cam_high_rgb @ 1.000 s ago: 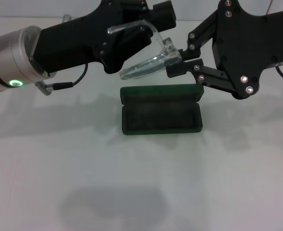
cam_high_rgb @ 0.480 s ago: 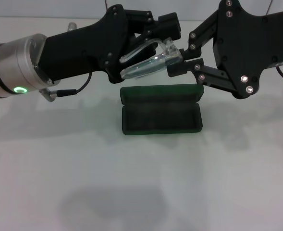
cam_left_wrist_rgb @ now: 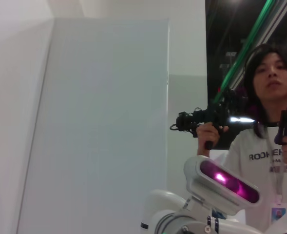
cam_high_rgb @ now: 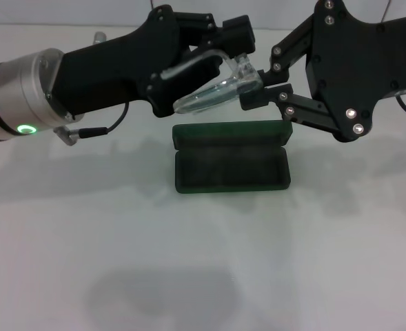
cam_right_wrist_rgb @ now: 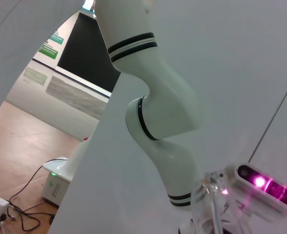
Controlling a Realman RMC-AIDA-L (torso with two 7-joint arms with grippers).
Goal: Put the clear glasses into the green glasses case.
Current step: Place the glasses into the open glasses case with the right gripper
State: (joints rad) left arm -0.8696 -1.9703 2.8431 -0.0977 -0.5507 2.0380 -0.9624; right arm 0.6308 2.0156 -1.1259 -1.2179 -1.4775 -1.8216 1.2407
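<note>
The clear glasses [cam_high_rgb: 213,93] hang in the air just above and behind the green glasses case [cam_high_rgb: 231,170]. The case lies open on the white table, with its lid [cam_high_rgb: 230,132] tipped back and its dark lining showing. My right gripper [cam_high_rgb: 258,97] is shut on the glasses' right end. My left gripper [cam_high_rgb: 199,61] comes in from the left and sits against the upper clear arm of the glasses, which lies close over the lens. A clear piece of the glasses [cam_right_wrist_rgb: 210,204] also shows in the right wrist view. The left wrist view shows neither glasses nor case.
The white table [cam_high_rgb: 203,262] stretches in front of the case. A thin black cable [cam_high_rgb: 103,127] hangs under my left arm at the back left. A person stands behind the robot in the left wrist view.
My left gripper has moved right, toward the right gripper. The glasses' upper arm has swung down toward the lens. The right gripper and the case have stayed put.
</note>
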